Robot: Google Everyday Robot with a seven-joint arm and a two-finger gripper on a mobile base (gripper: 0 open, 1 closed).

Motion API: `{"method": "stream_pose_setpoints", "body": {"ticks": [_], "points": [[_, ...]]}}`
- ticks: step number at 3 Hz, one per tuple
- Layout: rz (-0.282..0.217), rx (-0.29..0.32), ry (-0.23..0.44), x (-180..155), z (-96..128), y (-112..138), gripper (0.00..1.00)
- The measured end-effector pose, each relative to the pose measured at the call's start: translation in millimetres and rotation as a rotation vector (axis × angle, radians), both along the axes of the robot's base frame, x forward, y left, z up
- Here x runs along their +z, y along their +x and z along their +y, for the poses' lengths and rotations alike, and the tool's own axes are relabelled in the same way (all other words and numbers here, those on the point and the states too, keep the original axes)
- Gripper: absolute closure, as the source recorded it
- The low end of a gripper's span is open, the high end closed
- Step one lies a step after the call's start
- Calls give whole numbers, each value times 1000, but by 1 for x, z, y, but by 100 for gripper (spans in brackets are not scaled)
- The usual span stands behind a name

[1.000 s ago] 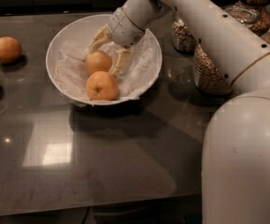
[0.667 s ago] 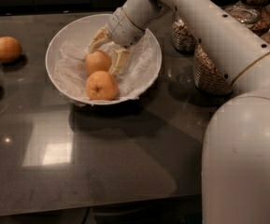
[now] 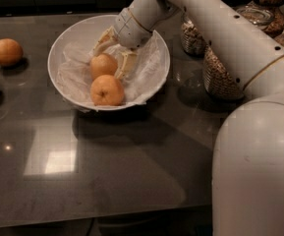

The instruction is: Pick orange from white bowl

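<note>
- Two fruits sit in the white bowl [image 3: 72, 31], which stands toward the back of the dark glossy table [image 3: 112, 176].
- The orange [image 3: 102, 67], the paler one, lies near the bowl's middle on the crinkled plastic lining [image 3: 72, 77].
- The second fruit [image 3: 107, 90], a deeper orange, sits just in front of it at the near rim, and the two look to be touching.
- And there's the gripper [image 3: 108, 63], down inside the bowl, reaching in from the back right on the white arm [image 3: 220, 23].
- Its fingers [image 3: 126, 65] are closed in, one on each side of the orange: one at the upper left, the other along its right flank.
- Whether they press on the skin, I cannot tell.
- The orange rests on the lining, not lifted.
- Over on the left, two loose oranges [image 3: 6, 51] lie on the table, well apart from the bowl.
- Glass jars [image 3: 219, 75] of cereal stand to the bowl's right, partly behind the arm.
</note>
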State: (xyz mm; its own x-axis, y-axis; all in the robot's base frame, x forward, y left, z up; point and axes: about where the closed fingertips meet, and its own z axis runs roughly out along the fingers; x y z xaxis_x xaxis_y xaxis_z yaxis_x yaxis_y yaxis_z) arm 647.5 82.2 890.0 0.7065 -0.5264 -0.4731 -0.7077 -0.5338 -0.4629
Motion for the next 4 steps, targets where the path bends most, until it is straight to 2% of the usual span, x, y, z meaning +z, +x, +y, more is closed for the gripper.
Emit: {"method": "stream_pose_setpoints", "body": {"ticks": [1,2,3,4], "points": [[1,-4,-1,1,-1,-1,100],[-8,-71,-27,6,-24,-9,100],[-37,-195,-87,22,-66,-25,100],[-40,-213,-99,27,-73,-29,100]]}}
